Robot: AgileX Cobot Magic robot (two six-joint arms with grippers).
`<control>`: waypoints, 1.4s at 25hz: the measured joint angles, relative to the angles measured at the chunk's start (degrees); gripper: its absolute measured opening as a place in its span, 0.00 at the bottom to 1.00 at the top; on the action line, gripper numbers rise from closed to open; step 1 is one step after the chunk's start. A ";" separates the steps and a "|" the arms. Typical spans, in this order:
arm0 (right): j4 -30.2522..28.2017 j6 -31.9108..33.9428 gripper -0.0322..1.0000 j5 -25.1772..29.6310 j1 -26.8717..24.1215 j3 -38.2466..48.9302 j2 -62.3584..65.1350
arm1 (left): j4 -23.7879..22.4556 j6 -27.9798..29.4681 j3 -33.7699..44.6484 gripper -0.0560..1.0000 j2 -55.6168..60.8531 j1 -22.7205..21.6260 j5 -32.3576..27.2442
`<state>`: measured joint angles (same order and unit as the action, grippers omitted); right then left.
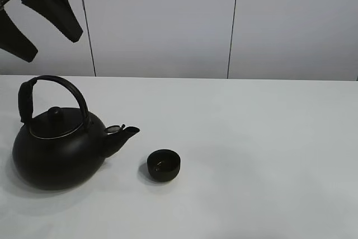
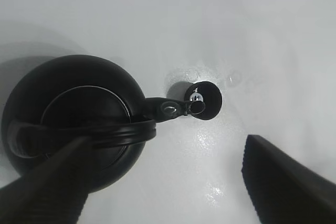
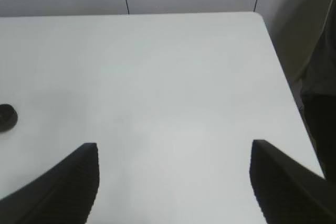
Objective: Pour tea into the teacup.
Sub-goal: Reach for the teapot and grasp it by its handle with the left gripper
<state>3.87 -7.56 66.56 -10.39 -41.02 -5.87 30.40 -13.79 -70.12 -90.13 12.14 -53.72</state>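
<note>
teacup [image 1: 164,165] matte black | kettle [image 1: 56,149] black | table [image 1: 251,155] plain white | wall [image 1: 162,20] pale grey

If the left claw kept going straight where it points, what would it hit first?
Probably the kettle: the open left gripper hangs above it, one finger over its handle. Depth is unclear, so the other finger might reach the table.

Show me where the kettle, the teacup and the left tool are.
kettle [image 1: 56,155], exterior high view, on its round body.
teacup [image 1: 164,173], exterior high view, on its front wall.
left tool [image 1: 51,47], exterior high view, midway between its open fingertips.
</note>
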 joint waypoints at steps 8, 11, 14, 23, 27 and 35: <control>-0.59 0.22 0.56 -3.15 4.26 13.59 1.19 | 0.00 0.00 0.00 0.59 0.00 0.00 0.00; -1.13 0.22 0.56 -3.68 4.70 13.99 1.19 | 0.00 0.00 0.00 0.59 0.00 0.00 0.00; -1.34 0.22 0.56 -3.91 5.56 13.99 1.63 | 0.00 0.00 0.00 0.59 0.00 0.00 0.00; -1.47 0.45 0.56 -4.16 7.97 13.99 2.11 | 0.00 0.00 0.00 0.59 0.00 0.00 0.00; -2.30 2.00 0.56 -4.20 7.97 13.99 3.43 | 0.00 0.00 0.00 0.59 0.00 0.00 0.12; -2.92 4.08 0.56 -4.50 7.97 13.99 3.61 | 0.33 -1.33 -0.23 0.59 0.41 0.12 7.78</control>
<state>0.95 -3.48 62.05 -2.41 -27.02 -2.26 30.73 -15.12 -70.35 -89.72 12.25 -45.94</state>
